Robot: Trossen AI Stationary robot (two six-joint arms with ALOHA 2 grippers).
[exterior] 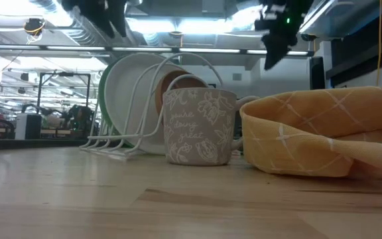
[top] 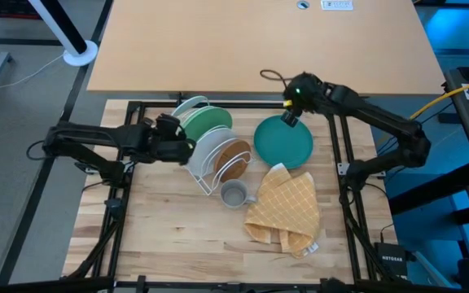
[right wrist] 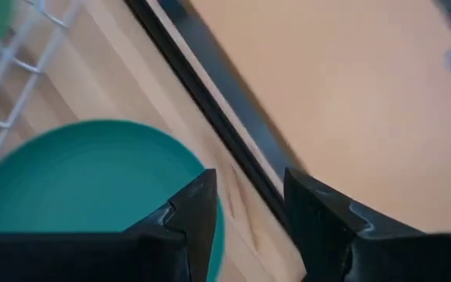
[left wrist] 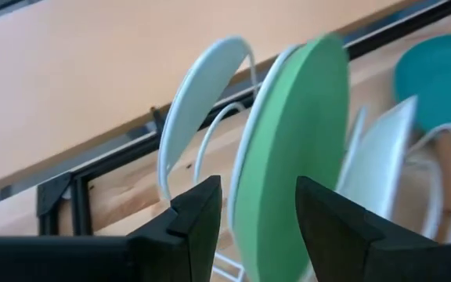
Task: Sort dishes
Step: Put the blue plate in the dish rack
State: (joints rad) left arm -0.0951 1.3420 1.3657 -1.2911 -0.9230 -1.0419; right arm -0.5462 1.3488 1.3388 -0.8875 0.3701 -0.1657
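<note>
You've got a light wood butcher-block table (top: 177,228) with a black metal frame (top: 218,104) around its top. Past the table's far edge sits a big tan desk (top: 259,45), bare apart from a small round grommet (top: 302,4) and a white label (top: 336,4) near its far side. Left of the desk, grey floor (top: 15,89), with a white pole on a round base (top: 80,54) and a cable trailing from it. Right of the table, blue-lit floor, a yellow cable (top: 442,98) and a black box (top: 397,256). Looking across the table you see ceiling strip lights (exterior: 191,26), ducts, and dark shelving and clutter (exterior: 38,119) far behind.
</note>
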